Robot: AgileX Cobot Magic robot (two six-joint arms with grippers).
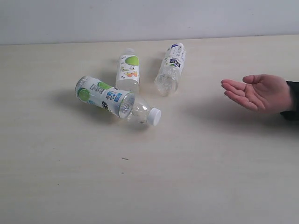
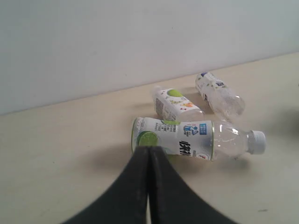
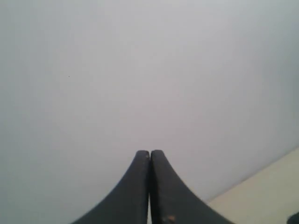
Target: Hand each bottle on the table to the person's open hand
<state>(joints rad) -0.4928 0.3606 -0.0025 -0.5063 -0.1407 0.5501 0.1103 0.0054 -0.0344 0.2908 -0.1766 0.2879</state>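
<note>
Exterior view: three clear plastic bottles lie sideways toward the far edge of the pale matte surface [image 1: 140, 186], all undelivered: lime-labelled bottle [image 1: 105, 96], green-and-white bottle [image 1: 128, 72], white-and-blue bottle [image 1: 170, 67]. The bare open hand [image 1: 259, 92] is empty at the right edge.
Left wrist view: black left end effector [image 2: 149, 150] pinched closed, empty.
Right wrist view: right end effector [image 3: 150, 153] likewise.

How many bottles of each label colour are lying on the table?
Green-and-white label bottles: 2
Blue-and-white label bottle: 1
Total: 3 bottles
</note>
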